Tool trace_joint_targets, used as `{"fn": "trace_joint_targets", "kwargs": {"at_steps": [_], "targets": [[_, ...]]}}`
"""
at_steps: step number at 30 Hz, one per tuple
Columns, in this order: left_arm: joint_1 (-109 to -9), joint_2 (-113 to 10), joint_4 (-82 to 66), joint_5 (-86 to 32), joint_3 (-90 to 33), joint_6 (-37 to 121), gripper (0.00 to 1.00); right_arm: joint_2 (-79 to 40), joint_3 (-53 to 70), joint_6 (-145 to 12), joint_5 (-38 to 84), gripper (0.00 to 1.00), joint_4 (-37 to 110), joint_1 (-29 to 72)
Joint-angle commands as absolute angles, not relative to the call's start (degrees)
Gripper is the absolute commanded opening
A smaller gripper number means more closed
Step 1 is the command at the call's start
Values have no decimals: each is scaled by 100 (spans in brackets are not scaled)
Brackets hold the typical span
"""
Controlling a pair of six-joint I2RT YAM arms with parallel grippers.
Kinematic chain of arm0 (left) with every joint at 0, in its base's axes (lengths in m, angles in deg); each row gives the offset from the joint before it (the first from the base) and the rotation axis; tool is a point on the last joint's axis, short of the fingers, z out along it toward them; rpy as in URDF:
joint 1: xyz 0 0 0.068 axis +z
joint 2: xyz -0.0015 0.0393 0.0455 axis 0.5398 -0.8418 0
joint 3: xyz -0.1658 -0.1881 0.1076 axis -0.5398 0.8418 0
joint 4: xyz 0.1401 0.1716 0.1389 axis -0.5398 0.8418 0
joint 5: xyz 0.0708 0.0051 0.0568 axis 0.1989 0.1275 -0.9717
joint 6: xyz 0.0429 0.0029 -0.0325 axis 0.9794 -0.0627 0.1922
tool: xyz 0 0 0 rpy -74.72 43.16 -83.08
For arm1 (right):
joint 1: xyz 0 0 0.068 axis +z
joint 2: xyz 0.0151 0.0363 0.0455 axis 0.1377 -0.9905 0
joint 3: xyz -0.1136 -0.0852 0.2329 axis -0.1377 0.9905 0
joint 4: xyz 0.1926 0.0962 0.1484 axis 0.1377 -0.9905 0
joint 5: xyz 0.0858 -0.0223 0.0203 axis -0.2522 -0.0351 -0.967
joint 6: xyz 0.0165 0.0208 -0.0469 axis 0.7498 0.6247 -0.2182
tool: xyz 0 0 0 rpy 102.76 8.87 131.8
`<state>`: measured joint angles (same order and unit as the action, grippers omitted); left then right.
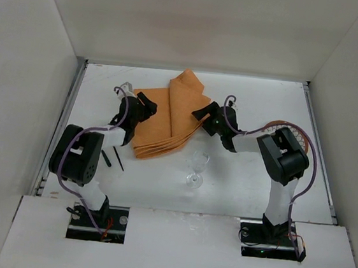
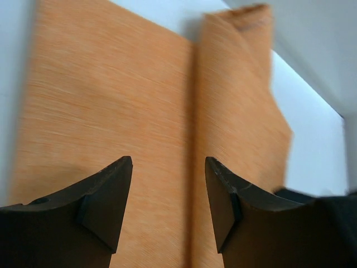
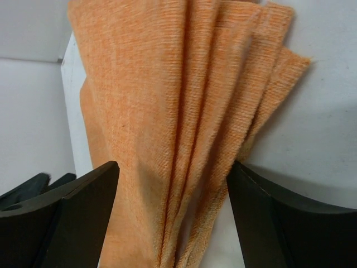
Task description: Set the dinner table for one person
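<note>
The white counter [image 1: 251,180] spans the floor of the walled bay, with thin metal rails along its side edges and both arm bases at its near edge. An orange cloth [image 1: 168,117] lies folded on its middle-far part, 1 corner pointing toward the back wall. The left pincer [image 2: 168,195] hangs over the cloth's left part, its 2 dark fingers moderately apart with only fabric showing between them; whether they touch it cannot be told. The right pincer [image 3: 173,212] is at the cloth's right edge, spread wide, straddling a fan of pleated layers. A clear stemmed glass [image 1: 196,168] stands upright just in front of the cloth, between the arms. A round orange-rimmed plate [image 1: 298,130] lies partly hidden behind the right arm. 2 thin dark utensils [image 1: 113,159] lie beside the left arm.
</note>
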<state>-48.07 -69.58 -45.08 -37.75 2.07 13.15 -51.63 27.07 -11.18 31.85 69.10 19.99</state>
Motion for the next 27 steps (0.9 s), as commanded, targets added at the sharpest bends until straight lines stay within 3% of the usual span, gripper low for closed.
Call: {"fn": "trace_joint_targets", "kwargs": {"at_steps": [1, 2, 5, 8, 13, 16, 18, 27], "targets": [[-4424, -7298, -3809, -4318, -261, 1185, 52, -5338, 2557, -779, 3499, 71, 7120, 1999], [-4388, -7360, -3712, -4424, -332, 1220, 51, -5347, 2557, -761, 3525, 59, 7200, 1999], [-4317, -7510, -3158, -4907, -552, 1535, 52, -5234, 2654, -778, 3726, 35, 7323, 1999], [-4317, -7606, -2885, -5504, -596, 1791, 53, -5084, 2776, -875, 3815, 22, 7332, 1973], [-4343, -8141, -2718, -5419, -938, 1905, 48, -4803, 3075, -1024, 3921, 18, 7481, 1946], [-4378, -8423, -2717, -5129, -1123, 1853, 22, -4531, 3295, -1069, 3921, 18, 7543, 1920], [-4378, -8538, -2840, -5005, -1158, 1722, 11, -4294, 3488, -1121, 3938, 17, 7639, 1894], [-4492, -8617, -3096, -4935, -1720, 1361, 1, -2818, 4780, -1139, 5044, 13, 7228, 2148]]}}
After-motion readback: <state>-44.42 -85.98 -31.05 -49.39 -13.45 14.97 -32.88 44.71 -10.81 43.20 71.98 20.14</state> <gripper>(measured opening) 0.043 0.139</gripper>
